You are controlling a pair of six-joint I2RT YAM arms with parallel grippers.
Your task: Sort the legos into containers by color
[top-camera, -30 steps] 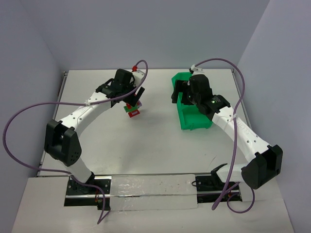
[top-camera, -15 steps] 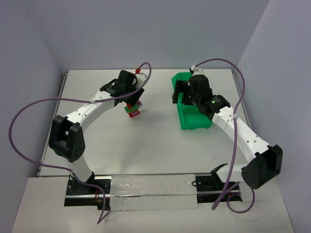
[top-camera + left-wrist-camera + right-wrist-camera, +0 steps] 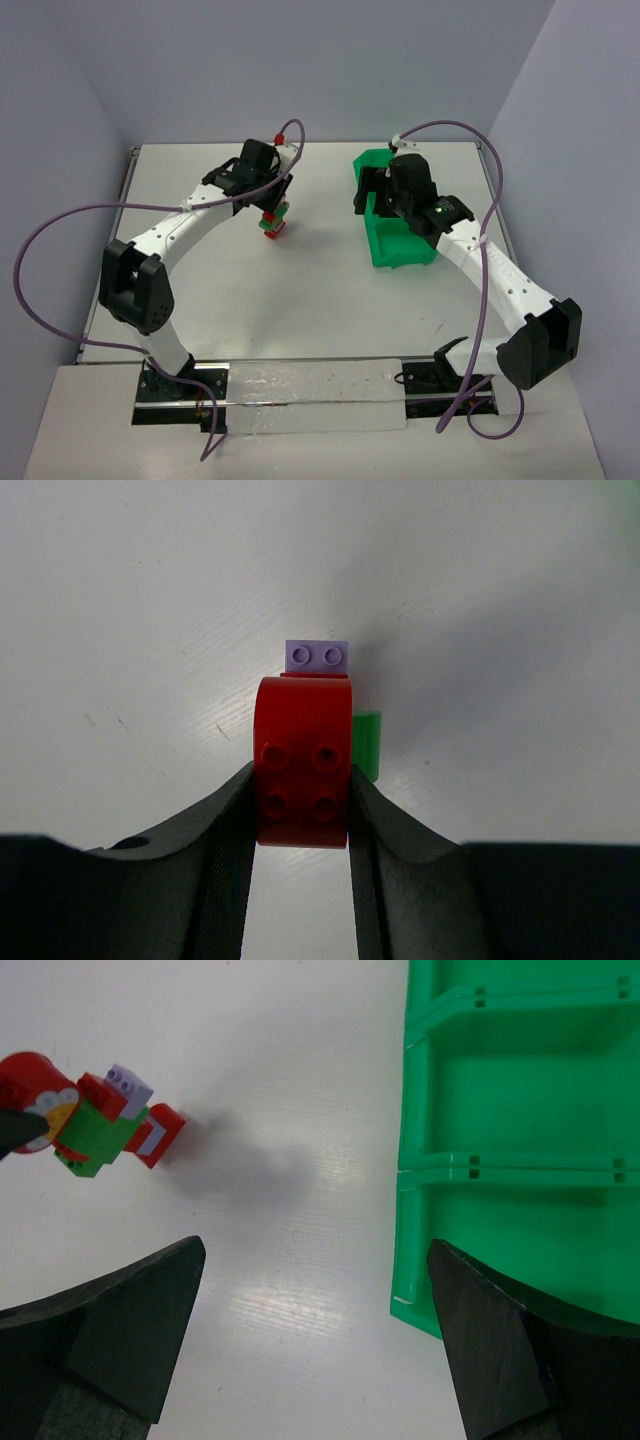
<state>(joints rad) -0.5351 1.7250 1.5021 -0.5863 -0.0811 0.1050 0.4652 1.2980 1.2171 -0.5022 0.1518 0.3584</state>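
In the left wrist view, my left gripper [image 3: 302,792] is shut on a red lego [image 3: 303,760], with both fingers pressed against its sides. A small purple lego [image 3: 317,656] lies just beyond it and a green lego [image 3: 367,742] just to its right. From above, the lego cluster [image 3: 272,222] sits under my left gripper [image 3: 277,206], left of the green container tray [image 3: 402,252]. My right gripper [image 3: 315,1250] stands wide open with nothing in it, over the tray's left wall [image 3: 418,1110]. The right wrist view shows the red [image 3: 157,1135], green [image 3: 95,1135] and purple [image 3: 128,1086] legos.
The tray's compartments [image 3: 520,1080] hold nothing that I can see. Purple cables arc from both arms. The table's walls rise at the back and on both sides.
My left gripper has closed from open onto the red lego and shifted slightly over the cluster. The right arm has not moved.
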